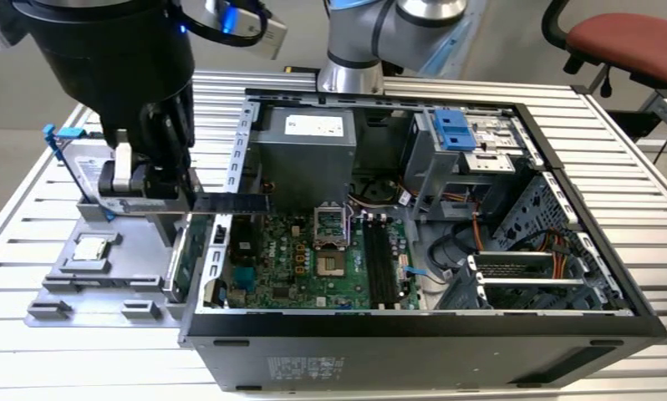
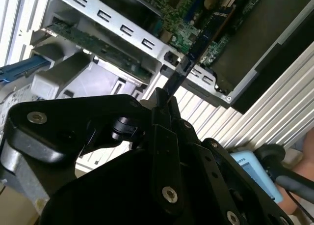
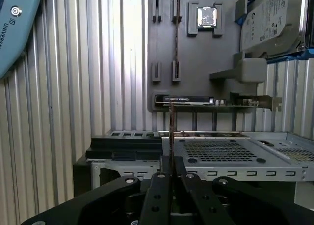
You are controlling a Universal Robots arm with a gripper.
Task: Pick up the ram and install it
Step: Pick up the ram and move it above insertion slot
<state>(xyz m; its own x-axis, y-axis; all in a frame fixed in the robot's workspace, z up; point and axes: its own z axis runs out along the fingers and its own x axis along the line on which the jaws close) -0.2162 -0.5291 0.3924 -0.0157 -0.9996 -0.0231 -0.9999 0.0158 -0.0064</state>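
The ram [image 1: 236, 203] is a thin dark blue stick, and my gripper [image 1: 175, 197] is shut on one end of it. It hangs level above the open computer case's wall on the exterior view's left, pointing towards the motherboard [image 1: 300, 267]. In the second wrist view the ram [image 2: 196, 47] juts out from the fingertips [image 2: 162, 103] over the case edge and green board. The first wrist view has the ram [image 3: 171, 129] edge-on, rising from the gripper [image 3: 171, 167]. The black memory slots [image 1: 380, 267] lie to the right of the processor socket [image 1: 329, 242] in the exterior view.
A grey parts tray [image 1: 133, 266] beside the case holds a processor chip [image 1: 90, 249], a hard drive [image 1: 79, 159] and a green expansion card [image 1: 180, 251]. The case rim [image 1: 423, 322], drive cage [image 1: 467, 142] and cables surround the board. A red chair [image 1: 629, 38] stands behind.
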